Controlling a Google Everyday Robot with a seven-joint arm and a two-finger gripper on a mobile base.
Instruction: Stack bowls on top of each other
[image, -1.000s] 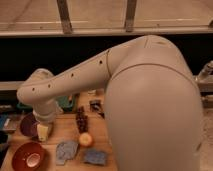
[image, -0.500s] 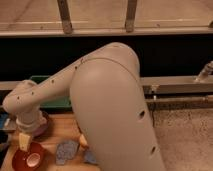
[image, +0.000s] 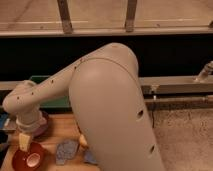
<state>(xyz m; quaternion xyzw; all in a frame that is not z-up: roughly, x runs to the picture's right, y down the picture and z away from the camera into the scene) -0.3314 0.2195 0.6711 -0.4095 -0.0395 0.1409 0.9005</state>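
Arm (image: 107, 110) fills middle of view, reaching down to left.

End effector (image: 25, 144) at lower left, pointing down, just above rim of red bowl (image: 31, 159). Jaws spread wide, nothing held.

Red bowl with pale centre sits on table (image: 59, 131) at front-left corner. Purple bowl (image: 43, 125) is just behind it, partly hidden by wrist. Bowls lie side by side, not stacked.

Green tray (image: 59, 103) on back left of table. Blue-grey cloth (image: 65, 150) right of red bowl, small orange object (image: 82, 142) beside it.
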